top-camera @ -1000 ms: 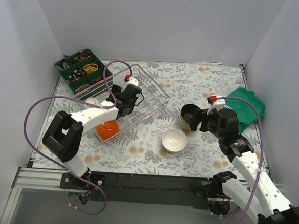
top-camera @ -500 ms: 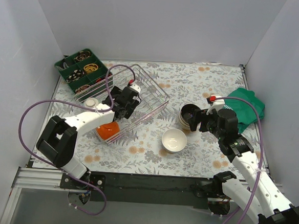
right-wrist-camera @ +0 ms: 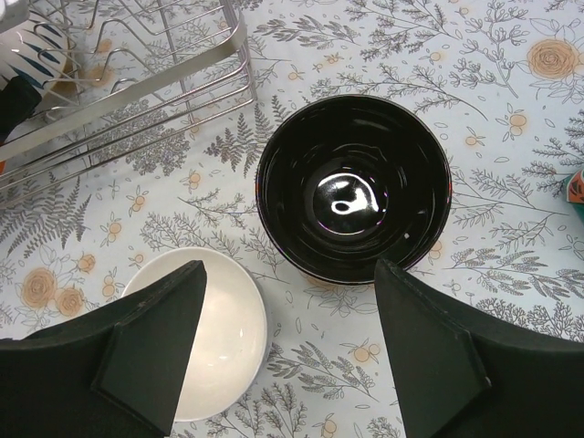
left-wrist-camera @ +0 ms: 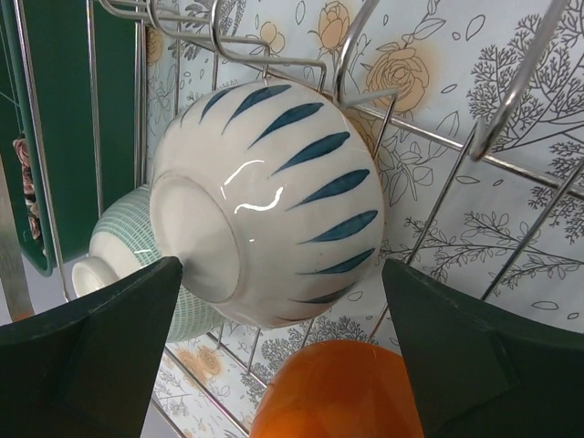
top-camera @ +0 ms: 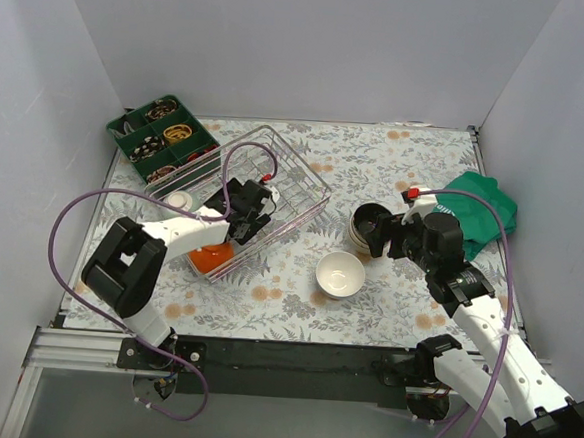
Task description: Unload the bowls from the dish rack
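The silver wire dish rack (top-camera: 299, 184) stands at the left middle of the table. My left gripper (top-camera: 244, 216) is inside it, open. In the left wrist view a white bowl with blue streaks (left-wrist-camera: 274, 201) stands on edge between the open fingers (left-wrist-camera: 82, 356), with a green-patterned bowl (left-wrist-camera: 119, 255) behind it and an orange bowl (left-wrist-camera: 342, 392) below. The orange bowl (top-camera: 209, 254) shows at the rack's near end. My right gripper (top-camera: 383, 233) is open above a black bowl (right-wrist-camera: 354, 187) on the table. A white bowl (top-camera: 339, 274) sits beside it.
A green compartment tray (top-camera: 160, 137) of small items stands at the back left, touching the rack. A green cloth (top-camera: 483, 207) lies at the right. A small white disc (top-camera: 179, 200) at the left end inside the rack is the base of a bowl. White walls enclose the table.
My left gripper has moved down and toward the near side inside the rack, closer to the orange bowl. The right arm has hardly moved.
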You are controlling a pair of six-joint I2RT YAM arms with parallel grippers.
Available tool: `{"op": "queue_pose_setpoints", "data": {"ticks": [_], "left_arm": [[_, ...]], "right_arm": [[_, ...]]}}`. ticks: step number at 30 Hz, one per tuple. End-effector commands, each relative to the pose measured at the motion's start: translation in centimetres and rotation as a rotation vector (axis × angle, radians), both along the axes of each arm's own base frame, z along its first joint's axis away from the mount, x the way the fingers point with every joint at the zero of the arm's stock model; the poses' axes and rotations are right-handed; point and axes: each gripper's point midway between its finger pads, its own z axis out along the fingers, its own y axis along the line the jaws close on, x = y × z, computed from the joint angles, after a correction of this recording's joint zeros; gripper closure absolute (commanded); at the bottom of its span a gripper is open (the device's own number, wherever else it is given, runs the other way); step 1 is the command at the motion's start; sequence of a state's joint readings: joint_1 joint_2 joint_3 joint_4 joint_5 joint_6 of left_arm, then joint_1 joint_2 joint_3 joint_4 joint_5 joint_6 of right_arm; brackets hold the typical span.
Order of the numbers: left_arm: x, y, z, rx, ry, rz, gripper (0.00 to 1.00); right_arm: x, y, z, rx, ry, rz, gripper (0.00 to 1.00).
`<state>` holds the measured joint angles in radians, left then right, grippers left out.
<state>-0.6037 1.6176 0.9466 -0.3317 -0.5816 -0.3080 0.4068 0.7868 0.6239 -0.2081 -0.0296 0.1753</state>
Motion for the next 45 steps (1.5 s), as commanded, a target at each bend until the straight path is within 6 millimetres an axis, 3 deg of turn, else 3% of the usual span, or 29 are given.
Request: {"op": "queue_pose_setpoints", "data": {"ticks": [1, 9, 13, 22, 40, 45], "left_arm": [[0.4, -0.5, -1.0, 0.007, 0.024, -0.044, 0.06], [0.6, -0.2, -2.3, 0.021, 0.012, -0.023, 0.06], [0.8, -0.1, -2.3, 0.026, 0.003, -0.01, 0.13], [1.3, -2.1, 2.1, -0.088, -0.084, -0.02, 0.4], [1.2, -2.4, 8.2, -0.196, -0.21, 0.039, 0.73], [1.6, -2.2, 9.4, -0.209, -0.251, 0.058, 0.79]], "right_arm": [[0.1, 0.4, 0.3, -0.002, -0.024, 0.022, 0.18], [0.1, 0.4, 0.1, -0.003, -0.018, 0.027, 0.18], [0.1, 0.5, 0.0, -0.004, -0.019, 0.029, 0.18], [0.1, 0.5, -0.1, -0.002, -0.012, 0.029, 0.18], [0.1, 0.6, -0.1, -0.003, -0.01, 0.035, 0.18], [0.0, 0.8, 0.2, 0.004, -0.014, 0.048, 0.18]]}}
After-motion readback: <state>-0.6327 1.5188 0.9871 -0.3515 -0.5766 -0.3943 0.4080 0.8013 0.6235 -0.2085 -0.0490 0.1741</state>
